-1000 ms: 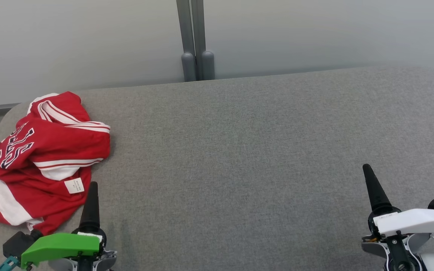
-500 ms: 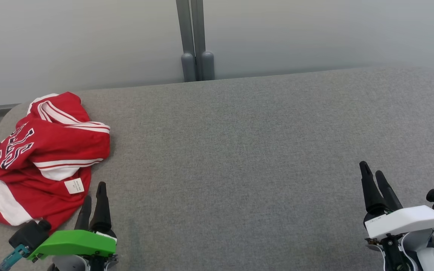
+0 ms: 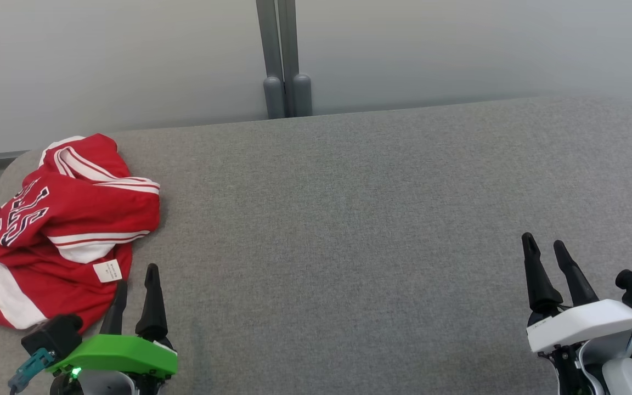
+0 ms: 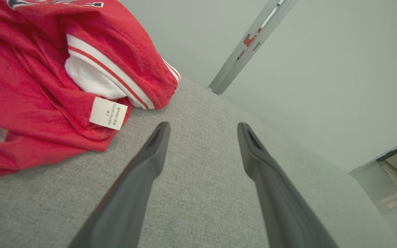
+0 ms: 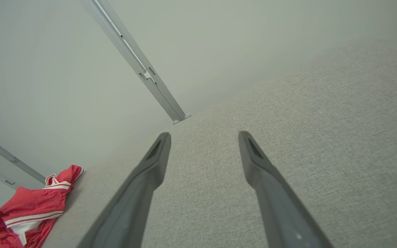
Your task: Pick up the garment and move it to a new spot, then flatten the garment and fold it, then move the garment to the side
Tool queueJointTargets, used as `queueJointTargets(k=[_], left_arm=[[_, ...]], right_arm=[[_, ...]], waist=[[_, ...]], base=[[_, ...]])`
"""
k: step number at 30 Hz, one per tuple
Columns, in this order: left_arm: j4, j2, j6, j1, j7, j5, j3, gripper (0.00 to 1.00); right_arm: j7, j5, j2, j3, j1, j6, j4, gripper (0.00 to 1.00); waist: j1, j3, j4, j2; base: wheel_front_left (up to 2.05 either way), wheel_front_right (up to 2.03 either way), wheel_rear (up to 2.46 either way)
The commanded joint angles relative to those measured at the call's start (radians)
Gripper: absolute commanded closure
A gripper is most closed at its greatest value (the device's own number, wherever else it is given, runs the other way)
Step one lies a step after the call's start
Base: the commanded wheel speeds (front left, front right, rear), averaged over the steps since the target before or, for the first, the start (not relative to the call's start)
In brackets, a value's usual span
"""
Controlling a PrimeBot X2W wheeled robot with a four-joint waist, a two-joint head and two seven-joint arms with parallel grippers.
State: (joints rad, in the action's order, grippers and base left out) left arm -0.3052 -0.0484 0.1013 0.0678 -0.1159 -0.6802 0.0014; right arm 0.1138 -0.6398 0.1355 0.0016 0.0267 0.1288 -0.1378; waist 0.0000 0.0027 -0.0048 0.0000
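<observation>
The left gripper (image 3: 136, 277) was wide open and held nothing. Its two dark fingers (image 4: 143, 179) were spread over bare grey cloth at the near left of the table (image 3: 349, 219). A green cover (image 3: 113, 354) sat behind them on the wrist. In the left wrist view the garment (image 3: 63, 219) lay just left of the left finger, close to it but apart from it.

The garment was a red jersey with white bands and dark lettering. It lay crumpled in a heap at the table's left end, reaching from the far edge towards the near one, and one fold bulged over the rest. A small white label (image 3: 108, 271) showed at its near edge, the part closest to the left gripper.

The right gripper (image 3: 542, 240) was also wide open and empty. Its fingers pointed away from the robot over bare cloth at the near right, with a white cover (image 3: 579, 323) behind them, well apart from the garment.

Beyond the table stood a pale wall (image 3: 129, 55), with a grey post (image 3: 283, 55) rising behind the far edge.
</observation>
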Motion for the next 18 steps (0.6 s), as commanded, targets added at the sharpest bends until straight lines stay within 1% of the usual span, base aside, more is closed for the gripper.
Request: queueJointTargets(k=[1,7,18], left_arm=[[0.008,-0.013,0.002,0.014,-0.011,0.040,0.000,0.00],[0.006,-0.018,-0.003,0.014,-0.027,0.126,-0.002,0.00],[-0.002,-0.029,-0.007,0.005,-0.055,0.252,-0.003,0.00]], right_arm=[[0.012,0.039,0.007,0.002,0.001,0.002,0.018,0.00],[0.029,0.107,0.008,0.003,-0.007,0.003,0.020,0.00],[0.057,0.219,0.006,-0.014,-0.022,0.003,0.016,0.00]], waist=[[0.0000,0.000,-0.001,0.0000],[0.0000,-0.002,0.001,0.0000],[0.0000,-0.002,0.002,0.0000]], base=[[0.00,0.00,0.00],[0.00,0.00,0.00],[0.00,0.00,0.00]])
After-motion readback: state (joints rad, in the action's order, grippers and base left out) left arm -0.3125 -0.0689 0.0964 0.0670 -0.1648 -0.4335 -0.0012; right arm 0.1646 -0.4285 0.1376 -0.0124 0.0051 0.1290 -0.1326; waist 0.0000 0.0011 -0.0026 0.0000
